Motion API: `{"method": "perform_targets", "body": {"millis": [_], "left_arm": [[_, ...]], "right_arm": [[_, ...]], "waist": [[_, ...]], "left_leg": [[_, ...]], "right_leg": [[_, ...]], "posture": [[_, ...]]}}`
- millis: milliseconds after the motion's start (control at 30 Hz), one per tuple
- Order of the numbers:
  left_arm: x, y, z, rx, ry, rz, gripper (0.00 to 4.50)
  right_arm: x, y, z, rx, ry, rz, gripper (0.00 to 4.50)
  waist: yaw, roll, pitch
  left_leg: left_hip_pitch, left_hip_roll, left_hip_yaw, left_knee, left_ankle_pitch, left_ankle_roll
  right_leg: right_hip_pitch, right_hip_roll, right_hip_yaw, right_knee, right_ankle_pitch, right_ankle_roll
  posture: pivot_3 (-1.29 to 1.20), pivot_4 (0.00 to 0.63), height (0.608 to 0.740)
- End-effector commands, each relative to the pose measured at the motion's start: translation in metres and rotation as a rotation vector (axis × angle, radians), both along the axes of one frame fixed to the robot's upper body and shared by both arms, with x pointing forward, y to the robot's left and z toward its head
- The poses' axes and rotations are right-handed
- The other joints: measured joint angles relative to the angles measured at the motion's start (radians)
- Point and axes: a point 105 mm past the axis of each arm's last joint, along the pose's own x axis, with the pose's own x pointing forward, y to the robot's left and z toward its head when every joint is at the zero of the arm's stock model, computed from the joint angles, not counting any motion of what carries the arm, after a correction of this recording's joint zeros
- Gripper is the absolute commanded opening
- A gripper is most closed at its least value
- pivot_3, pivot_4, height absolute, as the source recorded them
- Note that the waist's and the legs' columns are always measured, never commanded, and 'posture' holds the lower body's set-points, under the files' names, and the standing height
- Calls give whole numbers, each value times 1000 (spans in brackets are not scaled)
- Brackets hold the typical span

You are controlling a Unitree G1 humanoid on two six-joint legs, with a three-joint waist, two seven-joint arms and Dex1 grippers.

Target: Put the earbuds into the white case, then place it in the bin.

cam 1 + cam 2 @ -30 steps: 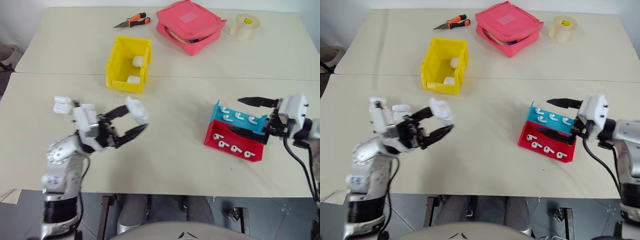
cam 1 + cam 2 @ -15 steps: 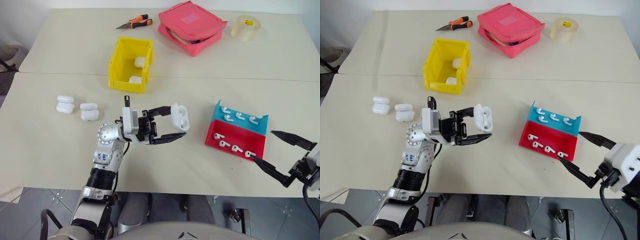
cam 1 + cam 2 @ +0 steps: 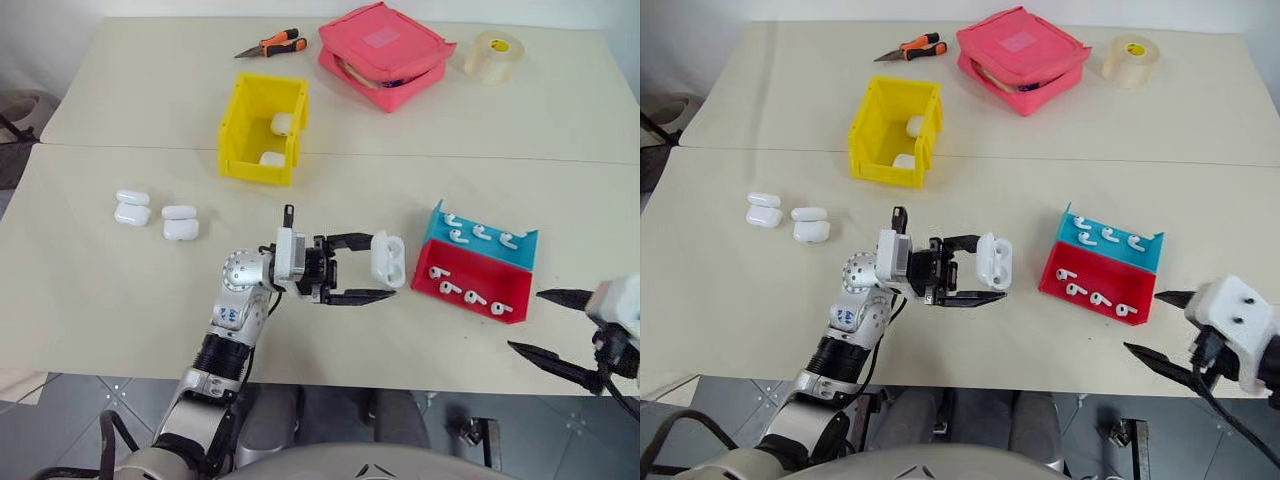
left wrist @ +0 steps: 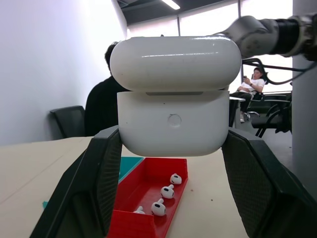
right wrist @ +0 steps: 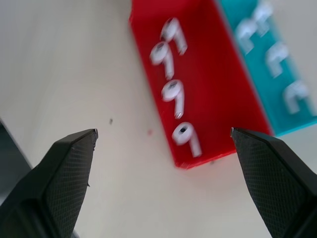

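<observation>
Left wrist view puts the white case (image 4: 172, 99) square between my left gripper's (image 3: 378, 272) two black fingers (image 4: 96, 178) — clamped on its sides, lid wide open, held up off the table (image 3: 120, 290). From the head camera I see that gripper pointing toward my right, the case standing upright at its tip, just beside the near-left corner of the red-and-blue tray (image 3: 478, 272) but apart from it.

My right gripper (image 3: 552, 322) hangs at the table's near right edge with its fingers spread wide and nothing between them. Through the right wrist view the gap frames the red half of the tray, where four earbuds (image 5: 171, 94) lie in a row; more earbuds lie in the blue half, behind.

The bin (image 3: 262, 128) sits well beyond my left arm, toward the far side of the table, with two white cases inside. Two spare cases (image 3: 156, 212) rest on the table to my left. At the far edge are a pink pouch (image 3: 386, 52), a roll of tape (image 3: 494, 54) and orange-handled pliers (image 3: 268, 42). Two people (image 4: 101, 106) sit in the room behind — visible past the held case.
</observation>
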Motion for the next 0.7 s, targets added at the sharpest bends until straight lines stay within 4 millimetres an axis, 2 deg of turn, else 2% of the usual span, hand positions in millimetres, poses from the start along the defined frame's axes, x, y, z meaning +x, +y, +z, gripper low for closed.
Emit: {"method": "perform_targets", "body": {"millis": [33, 367, 533, 633, 700], "left_arm": [[-2, -8, 8, -30, -30, -10, 2709], [-7, -13, 7, -40, -30, -12, 2709], [-6, -14, 8, -47, -27, 1, 2709], [-7, -13, 7, -47, -25, 6, 2709], [-6, -13, 7, -48, -23, 9, 2709]], "right_arm": [[8, 4, -4, -50, 55, -1, 4500], [32, 0, -19, -271, 89, 108, 4500], [43, -1, -25, -315, 71, 130, 4500], [47, 1, -27, -328, 68, 151, 3884], [48, 1, -29, -340, 70, 165, 3207]], "waist": [[4, 0, 0], [3, 0, 0], [3, 0, 0], [3, 0, 0], [4, 0, 0]], "left_leg": [[0, 0, -1, 0, 0, 0], [-2, -1, -1, 1, 0, 0], [-2, -1, -1, 1, 0, 0], [-2, -1, -2, 1, 0, 0], [-2, -1, -2, 1, 0, 0]], "right_leg": [[0, 0, -1, 0, 0, 0], [0, -1, -3, 0, 0, 0], [0, 0, -3, -1, 0, 0], [0, 0, -3, -1, 0, 1], [0, 0, -3, -1, 0, 1]], "posture": [[0, 150, 740], [0, 150, 740], [0, 150, 740], [0, 150, 740], [0, 150, 740]]}}
